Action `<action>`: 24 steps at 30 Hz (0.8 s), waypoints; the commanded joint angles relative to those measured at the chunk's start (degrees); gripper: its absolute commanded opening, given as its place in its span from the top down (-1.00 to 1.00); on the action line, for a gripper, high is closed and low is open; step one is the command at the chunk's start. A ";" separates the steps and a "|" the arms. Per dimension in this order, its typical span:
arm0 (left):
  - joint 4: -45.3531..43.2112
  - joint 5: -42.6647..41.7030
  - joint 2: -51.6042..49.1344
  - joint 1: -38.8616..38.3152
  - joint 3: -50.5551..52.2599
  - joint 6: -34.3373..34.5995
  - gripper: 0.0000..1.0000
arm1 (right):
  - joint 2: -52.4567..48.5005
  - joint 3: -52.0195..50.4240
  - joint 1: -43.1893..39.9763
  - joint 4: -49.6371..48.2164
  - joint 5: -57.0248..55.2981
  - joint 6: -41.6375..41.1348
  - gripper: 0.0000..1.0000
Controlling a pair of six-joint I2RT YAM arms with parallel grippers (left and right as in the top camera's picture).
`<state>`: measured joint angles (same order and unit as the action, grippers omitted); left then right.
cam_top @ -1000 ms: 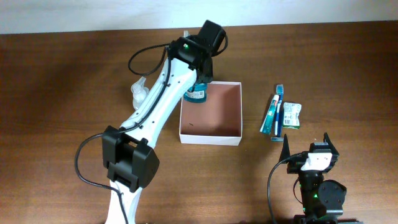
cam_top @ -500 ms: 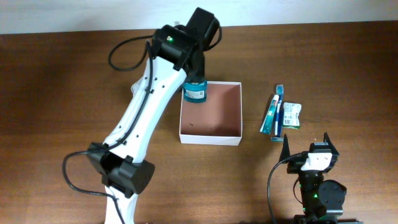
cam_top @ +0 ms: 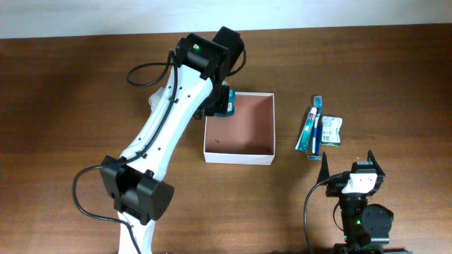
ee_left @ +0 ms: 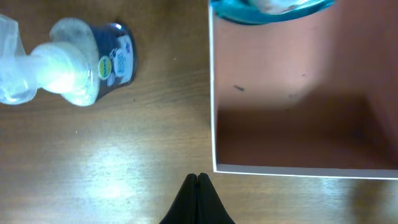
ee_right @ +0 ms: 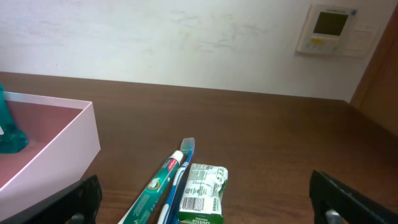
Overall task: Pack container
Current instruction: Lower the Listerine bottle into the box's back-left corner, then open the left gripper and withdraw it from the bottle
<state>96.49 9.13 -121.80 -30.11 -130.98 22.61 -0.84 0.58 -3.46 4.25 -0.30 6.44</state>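
One container [cam_top: 244, 130] sits on the table [cam_top: 395, 77], a teal bottle [cam_top: 223, 106] in its far-left corner; thin walls look light and bendy, so pinch the rim near a corner; left gripper [ee_left: 198, 185] pinched shut, empty; right gripper [cam_top: 349, 164] spread wide.

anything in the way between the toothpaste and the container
Nothing visible. Only bare table lies between the toothpaste and the right wall of the container. The toothbrush and green packet lie on the toothpaste's other side, away from the container.
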 commanded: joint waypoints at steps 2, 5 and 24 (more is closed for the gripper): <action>0.22 0.15 1.18 1.42 2.03 -1.05 0.99 | 0.44 -0.26 -0.33 0.33 0.28 0.22 -0.96; 0.22 1.79 1.18 1.42 3.61 -0.13 0.99 | 0.44 -0.26 -0.33 0.33 0.28 0.22 -0.96; -6.97 2.45 1.18 4.96 19.37 -0.42 0.99 | 0.44 -0.26 -0.33 0.33 0.28 0.22 -0.97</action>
<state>90.32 10.94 -121.75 -26.70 -113.75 22.48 -0.84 0.58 -3.46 4.23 -0.32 6.46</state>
